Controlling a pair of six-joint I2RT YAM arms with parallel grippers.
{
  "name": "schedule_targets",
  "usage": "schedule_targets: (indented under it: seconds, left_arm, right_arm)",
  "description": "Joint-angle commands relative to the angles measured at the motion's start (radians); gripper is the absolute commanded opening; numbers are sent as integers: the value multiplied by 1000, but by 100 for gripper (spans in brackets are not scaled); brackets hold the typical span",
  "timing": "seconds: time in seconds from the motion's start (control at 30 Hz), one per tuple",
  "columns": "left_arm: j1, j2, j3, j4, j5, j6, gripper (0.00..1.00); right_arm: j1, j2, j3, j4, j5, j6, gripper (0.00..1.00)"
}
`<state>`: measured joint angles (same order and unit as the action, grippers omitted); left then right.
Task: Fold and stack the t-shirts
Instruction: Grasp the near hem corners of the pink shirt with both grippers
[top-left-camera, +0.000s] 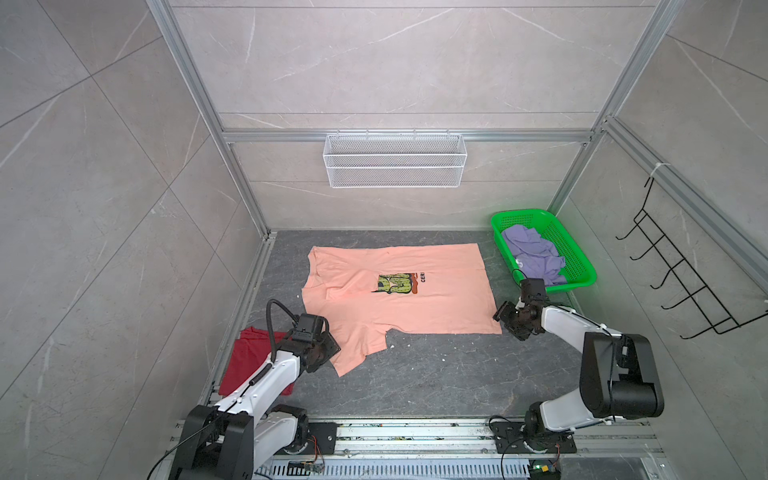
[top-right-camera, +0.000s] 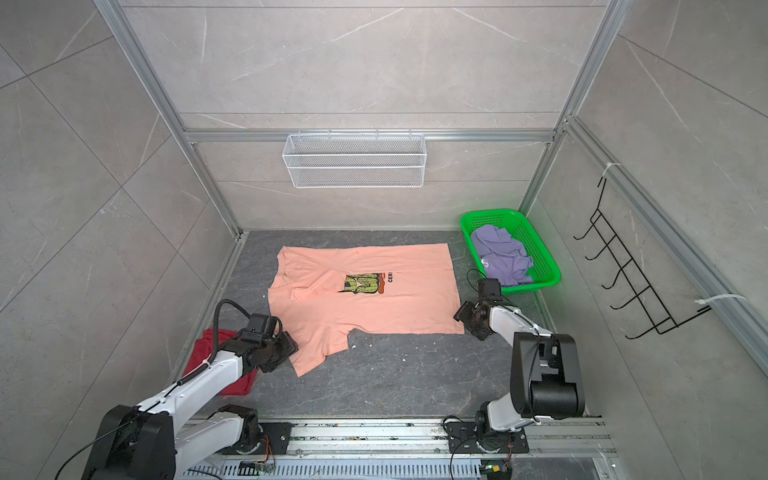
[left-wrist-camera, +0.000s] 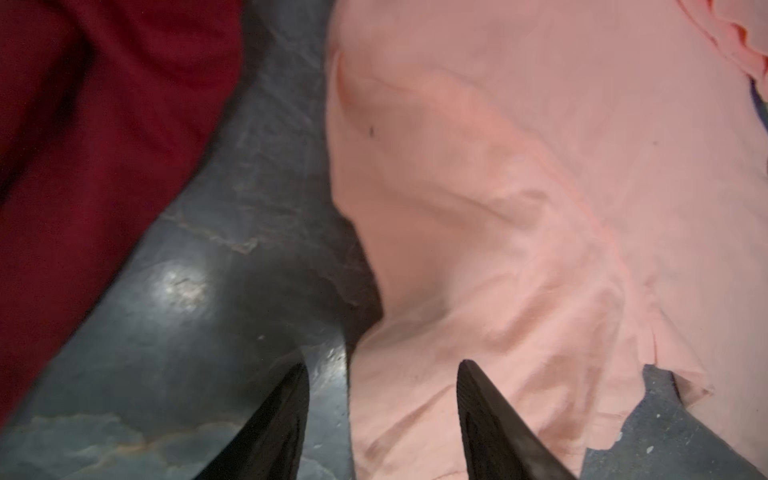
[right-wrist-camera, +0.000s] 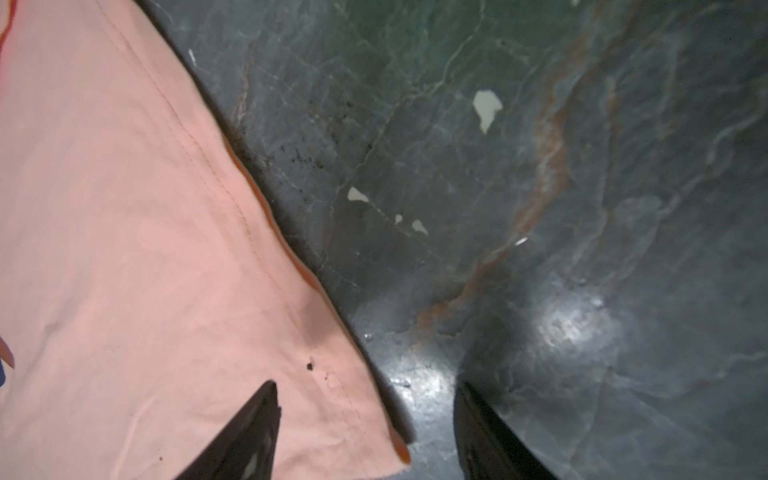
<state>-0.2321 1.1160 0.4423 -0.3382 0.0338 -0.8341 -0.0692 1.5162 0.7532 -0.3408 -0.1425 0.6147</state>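
Grey marble-look tiled walls are boxing in a dark, veined stone-look tabletop (top-left-camera: 436, 374). Most of it is being taken up by the peach-orange cotton t-shirt with the yellow-green graffiti chest print (top-left-camera: 436, 311). It's lying spread flat in the middle, collar to the left, hem to the right, probably laid out like that so the folds come out square.

The plain dark red t-shirt (top-left-camera: 249, 361) is sitting at the near left edge, partly under the left arm. It looks parked there as the start of the stack, though how neatly it's folded is hard to tell. The crumpled lavender-purple t-shirt (top-left-camera: 532, 253) is waiting in the green perforated plastic basket (top-left-camera: 571, 253) at the far right, so that one isn't done yet.

The left gripper (left-wrist-camera: 383, 365) is hovering low at the near left sleeve with its jaws apart. It's straddling the shirt's edge, one finger over cloth and one over bare table, with nothing pinched. The right gripper (right-wrist-camera: 365, 383) is doing the same at the near right hem corner, jaws wide and empty. Best guess: both are lining up to grab the near edge and flip it over for the first fold.
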Motion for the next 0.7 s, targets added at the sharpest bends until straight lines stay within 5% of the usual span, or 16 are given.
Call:
schedule_targets:
  seconds: [0.0,0.2,0.5,0.67]
  left_arm:
    - [4,47,0,45,48,19,52]
    - [5,55,-5,56,42,19,26]
    - [4,9,2,19,38,31,0]
    - [4,-8,5,10,36,30,0]
  right_arm:
    - [-6,-8,-21,2,-6,23,68]
    - [-11,-10,-27,-13,9,29,68]
    - [-20,-3,-58,30,-35,63,67]
    - [-20,12,-69,20,-48,84,65]
